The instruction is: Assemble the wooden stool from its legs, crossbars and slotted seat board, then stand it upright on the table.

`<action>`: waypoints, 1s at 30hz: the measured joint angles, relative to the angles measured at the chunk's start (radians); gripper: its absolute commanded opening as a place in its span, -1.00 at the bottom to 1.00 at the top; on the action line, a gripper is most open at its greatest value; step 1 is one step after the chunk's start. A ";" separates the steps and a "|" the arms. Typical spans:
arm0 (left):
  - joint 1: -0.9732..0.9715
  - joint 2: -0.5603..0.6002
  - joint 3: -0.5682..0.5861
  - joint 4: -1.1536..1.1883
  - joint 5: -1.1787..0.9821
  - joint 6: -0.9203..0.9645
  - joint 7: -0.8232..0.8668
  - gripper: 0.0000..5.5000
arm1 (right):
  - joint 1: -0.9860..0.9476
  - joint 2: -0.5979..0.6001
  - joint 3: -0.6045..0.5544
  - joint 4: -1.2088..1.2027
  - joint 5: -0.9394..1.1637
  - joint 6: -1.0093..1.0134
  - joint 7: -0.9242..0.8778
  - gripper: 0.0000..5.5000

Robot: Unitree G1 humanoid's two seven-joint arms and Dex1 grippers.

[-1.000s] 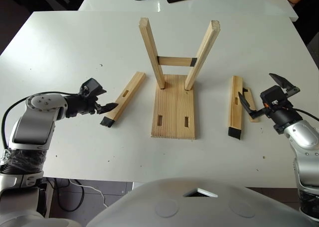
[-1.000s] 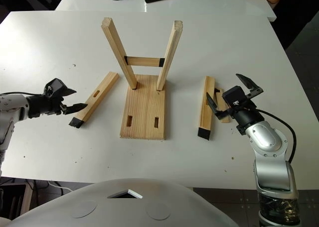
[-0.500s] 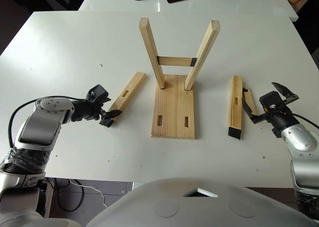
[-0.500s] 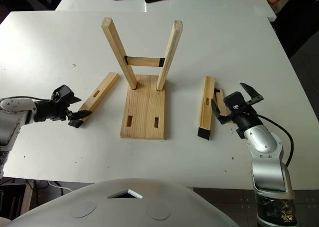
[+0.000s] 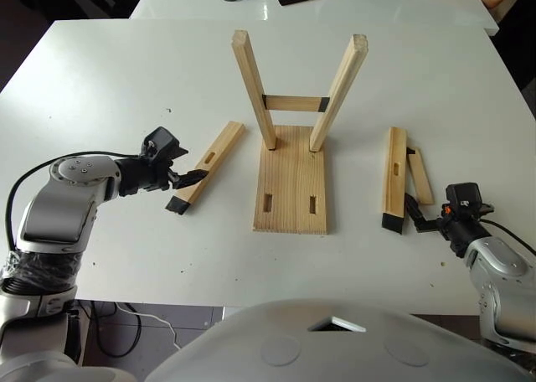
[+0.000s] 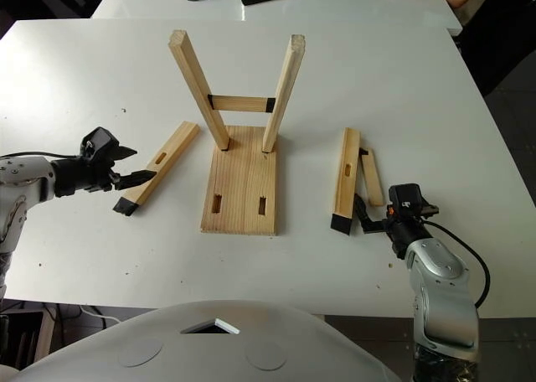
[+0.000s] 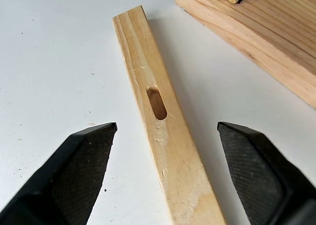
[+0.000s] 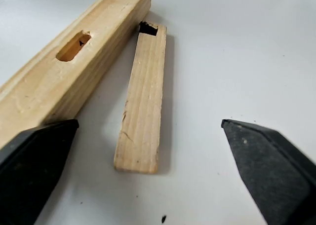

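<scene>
The seat board (image 5: 291, 181) lies flat mid-counter (image 5: 100, 80), with two legs (image 5: 254, 89) standing in its 12 o'clock slots, joined by a crossbar (image 5: 293, 103). At its 9 o'clock lies a loose leg (image 5: 209, 164); the left gripper (image 5: 186, 181) has its fingers spread either side of it. At 3 o'clock lie another leg (image 5: 394, 177) and a short crossbar (image 5: 419, 177), with the right gripper (image 5: 421, 221) at their 6 o'clock ends, fingers spread.

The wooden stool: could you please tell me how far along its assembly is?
Done: two legs joined by a crossbar stand in the seat board's far slots. In hand: nothing gripped; the left end effector is open astride a loose leg, the right end effector open facing the loose crossbar beside another loose leg. Left: join those three, fit them into the near slots, then turn the stool upright.
</scene>
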 measured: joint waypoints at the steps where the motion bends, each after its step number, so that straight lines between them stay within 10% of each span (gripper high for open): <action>1: -0.008 -0.002 0.000 0.000 -0.002 0.001 0.003 0.38 | -0.009 0.000 0.002 0.011 0.000 0.000 -0.004 0.95; 30: -0.255 -0.076 0.128 0.055 -0.161 -0.007 0.050 0.38 | -0.145 0.045 -0.066 0.223 0.202 -0.018 -0.038 -0.53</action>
